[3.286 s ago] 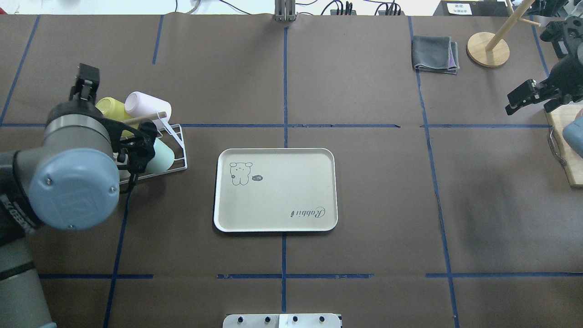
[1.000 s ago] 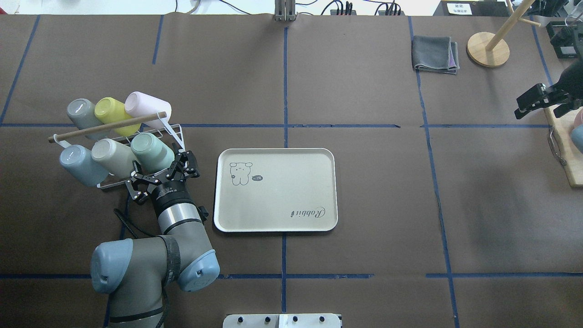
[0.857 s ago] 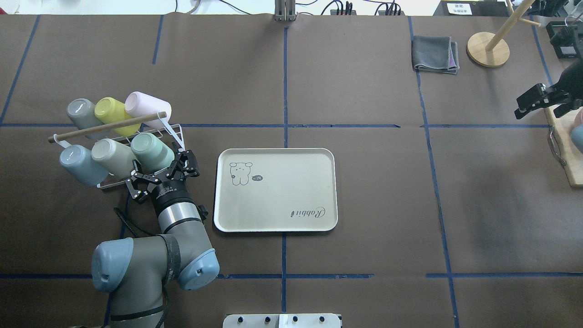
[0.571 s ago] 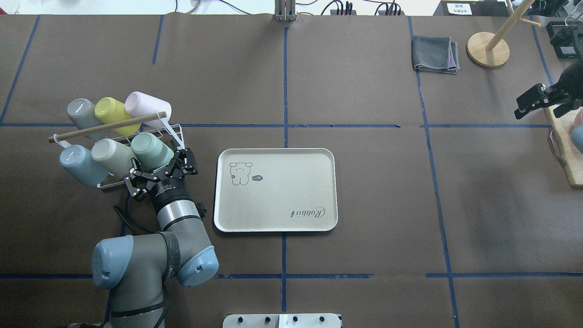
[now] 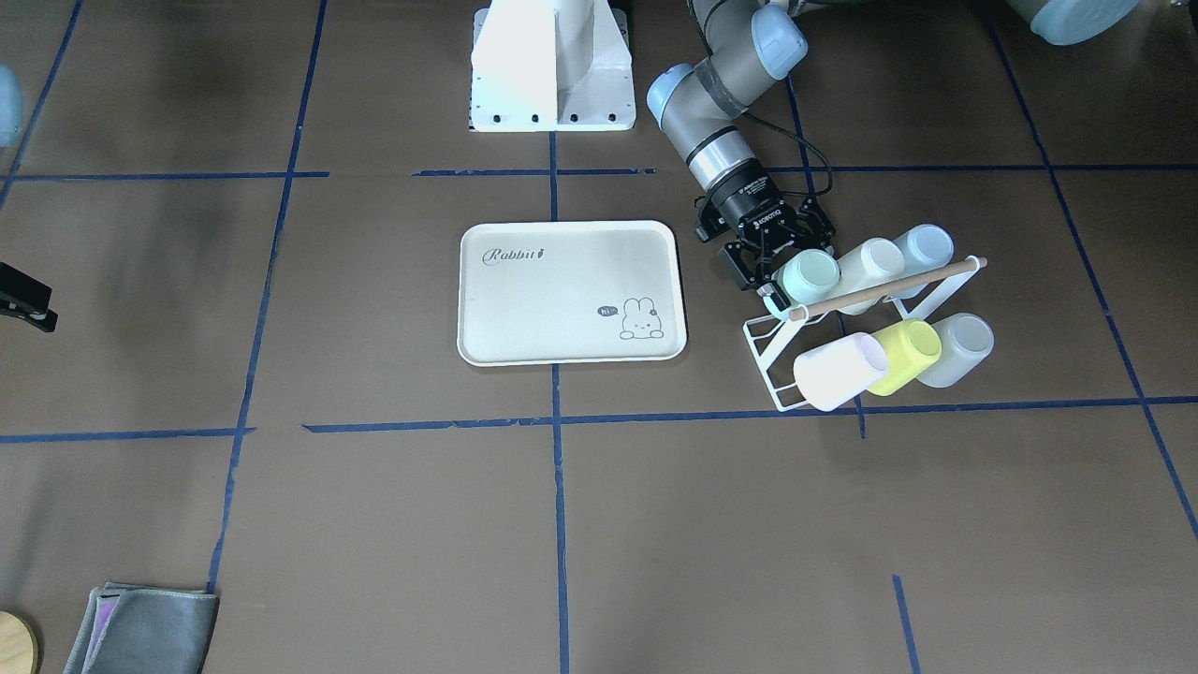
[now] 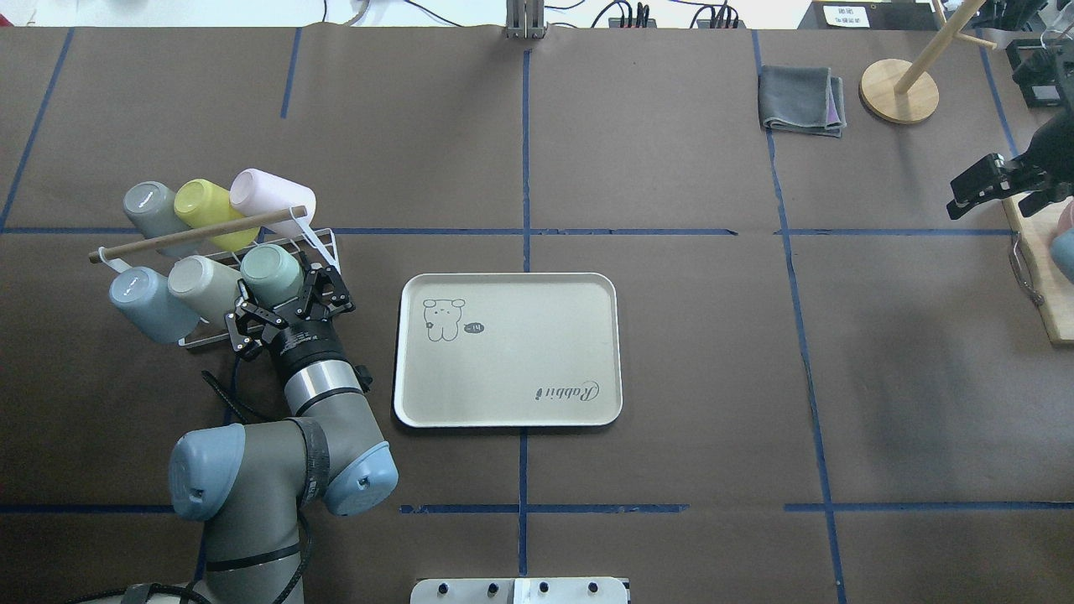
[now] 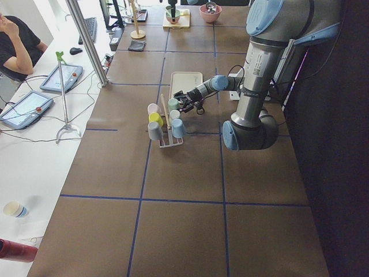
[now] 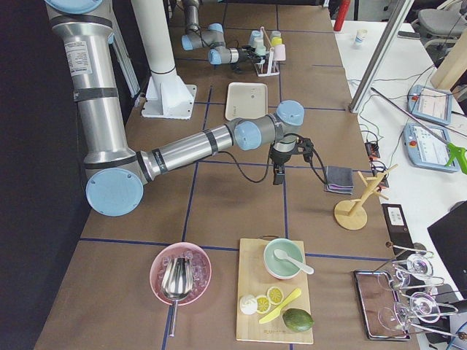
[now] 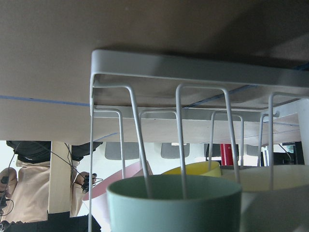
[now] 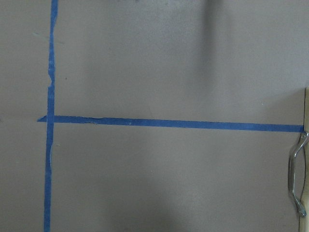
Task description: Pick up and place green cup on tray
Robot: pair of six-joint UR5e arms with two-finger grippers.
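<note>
Resting tilted on the prongs of the white wire rack (image 9: 193,65), the green cup (image 6: 273,270) occupies the end place of the row nearer the robot, on the side facing the tray (image 6: 520,335). It is not on the tray; the two are apart, with bare table (image 6: 671,252) between rack and tray rim.

The left gripper (image 6: 285,300) is at the cup, its jaws spread wide. One finger (image 6: 329,289) stands on the tray side of the cup and the other on the side of the beige cup (image 6: 201,287). Whether either finger touches the cup cannot be told. The left wrist view shows the cup close up at the bottom edge, with wire prongs running into it.

In the same row, the pale blue cup (image 6: 138,298) follows the beige one. The far row holds a grey cup (image 6: 149,205), a yellow-green cup (image 6: 201,205) and a pink cup (image 6: 270,195). A wooden rod (image 6: 193,234) runs above the rack between the rows.

The right gripper (image 6: 973,186) hangs over the table's far right side, well apart from the tray. Its jaws are wide open. A folded grey cloth (image 6: 801,101) and a wooden stand (image 6: 898,92) lie at the far right corner.
</note>
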